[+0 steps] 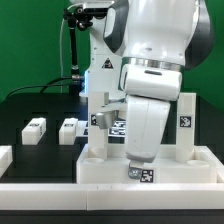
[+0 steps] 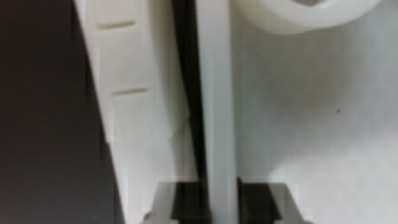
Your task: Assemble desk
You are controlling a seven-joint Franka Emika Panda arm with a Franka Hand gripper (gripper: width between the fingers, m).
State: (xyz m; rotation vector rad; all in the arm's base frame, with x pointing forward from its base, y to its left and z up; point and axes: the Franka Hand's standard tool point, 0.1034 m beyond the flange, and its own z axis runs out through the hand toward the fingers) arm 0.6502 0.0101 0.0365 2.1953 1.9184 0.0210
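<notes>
Exterior view: near, slightly raised, facing the white robot arm (image 1: 150, 80) across the black table (image 1: 30, 105).
Wrist view: very close, along the large white plastic rimmed tabletop panel (image 2: 302, 120).
Shared: that tabletop panel, on the scene's near side.

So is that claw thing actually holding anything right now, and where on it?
Seemingly the tabletop panel, pinched by its thin raised rim in the shut gripper.
</notes>
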